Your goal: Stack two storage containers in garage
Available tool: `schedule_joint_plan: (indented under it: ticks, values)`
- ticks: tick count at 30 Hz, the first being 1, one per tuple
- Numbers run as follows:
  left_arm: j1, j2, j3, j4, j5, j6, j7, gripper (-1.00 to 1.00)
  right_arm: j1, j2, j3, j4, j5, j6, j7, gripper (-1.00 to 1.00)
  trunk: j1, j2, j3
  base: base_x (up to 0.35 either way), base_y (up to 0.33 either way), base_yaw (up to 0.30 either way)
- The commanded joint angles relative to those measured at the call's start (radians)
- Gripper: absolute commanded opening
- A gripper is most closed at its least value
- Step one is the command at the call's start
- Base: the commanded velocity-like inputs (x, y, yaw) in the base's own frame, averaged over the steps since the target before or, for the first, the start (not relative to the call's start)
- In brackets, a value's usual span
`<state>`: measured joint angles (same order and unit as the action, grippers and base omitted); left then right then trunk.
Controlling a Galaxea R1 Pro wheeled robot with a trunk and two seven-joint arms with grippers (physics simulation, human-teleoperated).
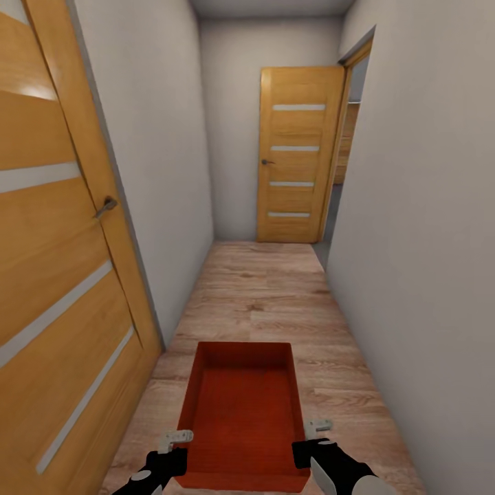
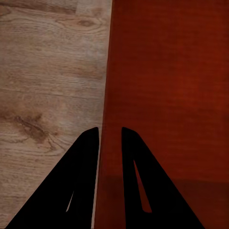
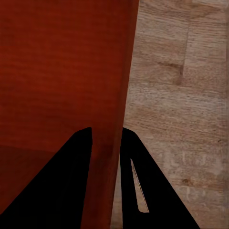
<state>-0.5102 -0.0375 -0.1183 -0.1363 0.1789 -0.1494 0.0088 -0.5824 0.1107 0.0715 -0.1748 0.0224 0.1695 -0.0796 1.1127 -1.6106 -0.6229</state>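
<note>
One red-orange storage container [image 1: 242, 405] hangs low in front of me over light wood planks, its open top facing up. My left gripper [image 1: 183, 448] is shut on its left wall, which passes between the fingers in the left wrist view [image 2: 109, 130]. My right gripper [image 1: 304, 443] is shut on the right wall, seen clamped in the right wrist view [image 3: 106, 129]. The bin's inside [image 2: 171, 86] [image 3: 62, 67] holds nothing. The second container is out of view.
I am in a narrow hallway with white walls close on both sides. A large orange door [image 1: 55, 275] stands near on the left. At the far end is another orange door with four frosted strips [image 1: 297, 158], swung open beside a doorway [image 1: 344, 165].
</note>
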Motion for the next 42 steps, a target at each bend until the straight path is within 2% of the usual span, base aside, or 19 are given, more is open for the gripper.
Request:
schedule_joint_plan:
  ticks: [1,42]
  values:
    - [-0.001,0.001,-0.006,0.0,0.007,-0.004,0.008,-1.0,0.0,-0.006,0.001,-0.002,0.019,0.008,-0.009,-1.0,0.001,0.0,-0.001,0.34,0.0,-0.017]
    - [-0.001,0.001,-0.006,0.0,0.007,-0.004,0.008,-1.0,0.0,-0.007,0.001,-0.002,0.019,0.008,-0.008,-1.0,0.001,0.0,-0.001,0.34,0.0,-0.038]
